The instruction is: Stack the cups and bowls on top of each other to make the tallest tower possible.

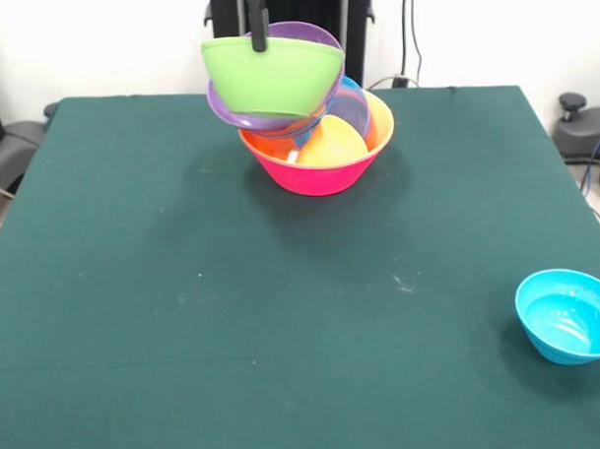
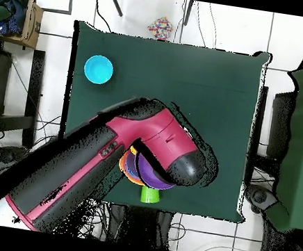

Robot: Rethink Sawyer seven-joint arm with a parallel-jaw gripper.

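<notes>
— Where the front view reaches its upper middle, we see the tower (image 1: 311, 126) standing on the green worktop (image 1: 184, 288): a pink bowl (image 1: 318, 175) lowest, an orange bowl (image 1: 377, 123) nested inside it, and something yellow (image 1: 332, 145) lying in the orange one.

— We agree. Above those, we see a translucent blue bowl (image 1: 353, 104), then a wide purple bowl (image 1: 313, 37) tilted towards the left of the frame, and a green bowl (image 1: 270, 76) held nearly upright by its rim at the very top.

— What of the jaws?

— We see the gripper (image 1: 259, 34) coming down from the top edge, its dark tip at the green bowl's upper rim. The jaws appear closed on that rim.

— And the overhead view?

— There the red and black arm (image 2: 107, 160) covers most of the pile at lower centre; we make out only purple (image 2: 152, 175), a sliver of orange, and the green bowl (image 2: 149, 195) poking out below it.

— Anything else on the worktop?

— One small blue bowl (image 1: 569, 316) sits upright, alone at the lower right of the front view, well apart from the tower. Overhead it shows at upper left (image 2: 98, 70).
</notes>
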